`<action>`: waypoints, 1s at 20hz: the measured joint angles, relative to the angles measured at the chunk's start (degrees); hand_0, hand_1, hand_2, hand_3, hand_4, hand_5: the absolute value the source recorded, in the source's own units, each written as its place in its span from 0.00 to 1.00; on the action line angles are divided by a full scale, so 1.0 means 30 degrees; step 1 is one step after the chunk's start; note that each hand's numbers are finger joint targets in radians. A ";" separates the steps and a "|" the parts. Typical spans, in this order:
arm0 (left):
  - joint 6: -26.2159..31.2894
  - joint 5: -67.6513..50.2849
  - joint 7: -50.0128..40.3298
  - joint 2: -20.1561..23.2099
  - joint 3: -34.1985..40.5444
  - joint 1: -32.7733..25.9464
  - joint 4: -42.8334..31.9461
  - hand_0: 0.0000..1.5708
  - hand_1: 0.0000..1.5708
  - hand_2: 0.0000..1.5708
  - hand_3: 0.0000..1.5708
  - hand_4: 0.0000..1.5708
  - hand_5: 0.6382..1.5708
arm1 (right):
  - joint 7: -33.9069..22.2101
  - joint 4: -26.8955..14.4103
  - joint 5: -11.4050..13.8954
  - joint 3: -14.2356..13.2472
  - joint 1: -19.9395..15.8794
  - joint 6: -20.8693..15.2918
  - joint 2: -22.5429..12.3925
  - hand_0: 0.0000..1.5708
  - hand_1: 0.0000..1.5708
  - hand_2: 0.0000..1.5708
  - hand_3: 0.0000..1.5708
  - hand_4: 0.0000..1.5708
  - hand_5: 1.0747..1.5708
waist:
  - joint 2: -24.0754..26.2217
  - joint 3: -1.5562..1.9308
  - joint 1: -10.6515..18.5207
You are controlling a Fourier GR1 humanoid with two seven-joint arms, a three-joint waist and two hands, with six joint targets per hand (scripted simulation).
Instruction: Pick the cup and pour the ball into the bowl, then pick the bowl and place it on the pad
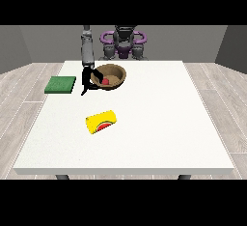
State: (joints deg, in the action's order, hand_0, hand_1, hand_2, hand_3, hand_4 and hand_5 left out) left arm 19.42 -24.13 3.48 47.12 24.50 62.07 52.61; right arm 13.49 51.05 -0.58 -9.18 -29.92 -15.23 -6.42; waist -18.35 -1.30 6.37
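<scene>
One hand (88, 81) only is visible, the black one at the view's left, and it is at the near-left rim of the brown bowl (110, 76). It seems to touch the rim there, but if its fingers are curled around the rim or only lie against it, I cannot tell; they are too small and dark. The other hand I do not see.

Inside the bowl lies the red ball (104, 81), so I judge the pouring is finished. The yellow cup (101, 121) lies on its side on the white table (193, 138), well apart from the bowl and closer to the camera, with its long axis going from lower left to upper right.

The coming move depends on one relation: the green pad (61, 84) is to the left of the bowl in the view, on the same side as this hand and at about the same depth. It lies at the left edge of the table. So the bowl must travel sideways to the left, and this arm is the near one for it.

On the cup there is a red and green picture like a watermelon slice. I can read no letters or brand on anything.
</scene>
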 measured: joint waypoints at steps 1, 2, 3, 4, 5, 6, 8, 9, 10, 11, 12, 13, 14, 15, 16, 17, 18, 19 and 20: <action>0.0025 0.0066 0.0098 0.0091 0.0091 -0.0211 -0.0411 0.00 0.00 0.00 0.00 0.00 0.98 | -0.0960 0.0097 0.0290 0.0298 0.0001 -0.0057 -0.0190 1.00 1.00 1.00 1.00 0.78 0.80 | 0.0280 0.0065 -0.0293; 0.0008 0.0218 0.0373 0.0102 0.0140 -0.0482 -0.0793 0.00 0.00 0.00 0.00 0.00 0.97 | -0.2109 0.0265 0.0509 0.0533 -0.0299 -0.0081 -0.0441 1.00 1.00 1.00 1.00 0.80 0.77 | 0.0455 0.0134 -0.0547; 0.0084 0.0303 0.0579 0.0152 0.0222 -0.0791 -0.1235 0.00 0.00 0.00 0.00 0.00 0.97 | -0.3280 0.0465 0.0750 0.0799 -0.0541 -0.0055 -0.0716 1.00 1.00 1.00 1.00 0.80 0.77 | 0.0795 0.0183 -0.0791; 0.0231 0.0380 0.0818 0.0227 0.0323 -0.1185 -0.1717 0.00 0.00 0.00 0.00 0.00 0.97 | -0.4346 0.0749 0.1074 0.1140 -0.0674 -0.0133 -0.0891 1.00 1.00 1.00 1.00 0.80 0.78 | 0.1198 0.0220 -0.1059; 0.0245 0.0475 0.0952 0.0452 0.0458 -0.1367 -0.2209 0.00 0.00 0.00 0.00 0.00 0.97 | -0.5475 0.1061 0.1351 0.1514 -0.0965 -0.0055 -0.1048 1.00 1.00 1.00 1.00 0.80 0.80 | 0.1523 0.0249 -0.1424; 0.0351 0.0537 0.1150 0.0665 0.0597 -0.1612 -0.2661 0.00 0.00 0.00 0.00 0.00 0.97 | -0.6446 0.1380 0.1516 0.1730 -0.1299 0.0074 -0.1281 1.00 1.00 1.00 1.00 0.80 0.80 | 0.1729 0.0280 -0.1738; 0.0739 0.0622 0.1720 0.1262 0.0953 -0.2122 -0.3544 0.00 0.00 0.00 0.00 0.00 0.97 | -0.8114 0.2071 0.1755 0.2073 -0.1923 0.0322 -0.1655 1.00 1.00 1.00 1.00 0.80 0.81 | 0.1893 0.0318 -0.2324; 0.1010 0.0643 0.1948 0.1415 0.1025 -0.2463 -0.3781 0.00 0.00 0.00 0.00 0.00 0.97 | -0.8738 0.2213 0.1690 0.2051 -0.2029 0.0548 -0.1850 1.00 1.00 1.00 1.00 0.80 0.83 | 0.2065 0.0337 -0.2435; 0.1135 0.0619 0.2237 0.1447 0.1110 -0.2732 -0.3851 0.00 0.00 0.00 0.00 0.00 0.97 | -0.8886 0.2197 0.1637 0.1966 -0.2022 0.0666 -0.1959 1.00 1.00 1.00 1.00 0.82 0.82 | 0.2024 0.0353 -0.2480; 0.1220 0.0512 0.2263 0.1687 0.1257 -0.2671 -0.3927 0.00 0.00 0.00 0.00 0.00 0.97 | -0.9017 0.2110 0.1390 0.1666 -0.2310 0.1048 -0.2348 1.00 1.00 1.00 1.00 0.82 0.87 | 0.1773 0.0371 -0.2529; 0.1174 0.0581 0.2563 0.1915 0.1386 -0.2809 -0.4087 0.00 0.00 0.00 0.00 0.00 0.97 | -0.9250 0.2194 0.1352 0.1648 -0.2394 0.1273 -0.2521 1.00 1.00 1.00 1.00 0.82 0.87 | 0.1647 0.0383 -0.2729; 0.1225 0.0575 0.2678 0.2110 0.1453 -0.2809 -0.4163 0.00 0.00 0.00 0.00 0.00 0.97 | -0.9390 0.2153 0.1365 0.1573 -0.2579 0.1367 -0.2698 1.00 1.00 1.00 1.00 0.82 0.87 | 0.1478 0.0392 -0.2779; 0.1303 0.0567 0.2814 0.2191 0.1476 -0.2879 -0.4178 0.00 0.00 0.00 0.00 0.00 0.97 | -0.9497 0.2047 0.1296 0.1431 -0.2756 0.1581 -0.2941 1.00 1.00 1.00 1.00 0.82 0.87 | 0.1351 0.0401 -0.2775; 0.1346 0.0535 0.2818 0.2408 0.1537 -0.2853 -0.4218 0.00 0.00 0.00 0.00 0.00 0.96 | -0.9365 0.1959 0.1269 0.1363 -0.2755 0.1746 -0.3059 1.00 1.00 1.00 1.00 0.82 0.87 | 0.1228 0.0405 -0.2857; 0.1251 0.0551 0.2898 0.2319 0.1497 -0.2934 -0.4119 0.00 0.00 0.00 0.00 0.00 0.96 | -0.9250 0.1751 0.1188 0.1202 -0.2783 0.2005 -0.3306 1.00 1.00 1.00 1.00 0.82 0.87 | 0.1151 0.0416 -0.2864; 0.1294 0.0537 0.2999 0.2455 0.1547 -0.2919 -0.4230 0.00 0.00 0.00 0.00 0.00 0.96 | -0.9378 0.1761 0.1194 0.1163 -0.2981 0.2069 -0.3401 1.00 1.00 1.00 1.00 0.82 0.87 | 0.1023 0.0421 -0.2954; 0.1326 0.0518 0.2942 0.2660 0.1560 -0.2771 -0.4244 0.00 0.00 0.00 0.00 0.00 0.96 | -0.9307 0.1672 0.1264 0.1156 -0.3127 0.2231 -0.3597 1.00 1.00 1.00 1.00 0.83 0.90 | 0.0842 0.0421 -0.3015; 0.1283 0.0528 0.2957 0.2538 0.1460 -0.2803 -0.4008 0.00 0.00 0.00 0.00 0.00 0.97 | -0.8925 0.1388 0.1316 0.1016 -0.3095 0.2478 -0.4001 1.00 1.00 1.00 1.00 0.82 0.89 | 0.0755 0.0428 -0.2947; 0.1184 0.0534 0.2992 0.2491 0.1438 -0.2883 -0.3895 0.00 0.00 0.00 0.00 0.00 0.96 | -0.8690 0.1170 0.1284 0.0871 -0.3035 0.2746 -0.4305 1.00 1.00 1.00 1.00 0.83 0.90 | 0.0752 0.0432 -0.2965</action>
State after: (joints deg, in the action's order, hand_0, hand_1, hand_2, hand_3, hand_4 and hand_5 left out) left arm 22.97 -22.53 12.45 54.59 28.82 53.42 40.92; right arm -12.58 54.56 3.28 -6.57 -39.02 -6.99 -19.33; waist -16.09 -0.01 -2.53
